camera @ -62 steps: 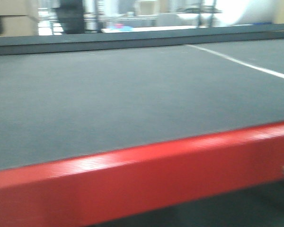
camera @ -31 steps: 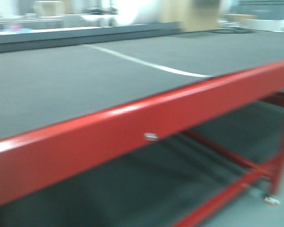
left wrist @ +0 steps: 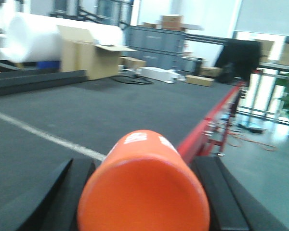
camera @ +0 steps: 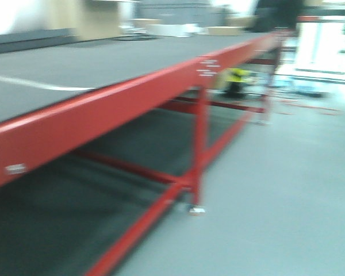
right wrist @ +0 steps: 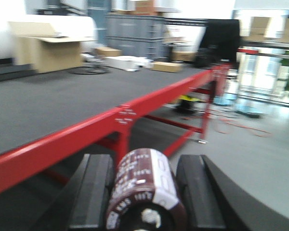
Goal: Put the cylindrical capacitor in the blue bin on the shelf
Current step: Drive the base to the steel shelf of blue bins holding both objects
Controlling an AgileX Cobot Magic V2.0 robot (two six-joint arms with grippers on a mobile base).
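Held in the right gripper (right wrist: 145, 204) — dark brown-black cylindrical capacitor (right wrist: 140, 178), long axis running forward along the fingers — left gripper (left wrist: 143, 207) clamping an orange rounded cylinder (left wrist: 144, 178); steel shelf unseen.

Squat dark brown-black cylindrical capacitor (right wrist: 143, 187) with white print on its sleeve and a pale terminal on the near end face, lying lengthwise with the far end pointing away from the wrist camera, clamped between the black fingers (right wrist: 94, 190) of the right gripper (right wrist: 145, 161) and touching both, somewhat blurred.
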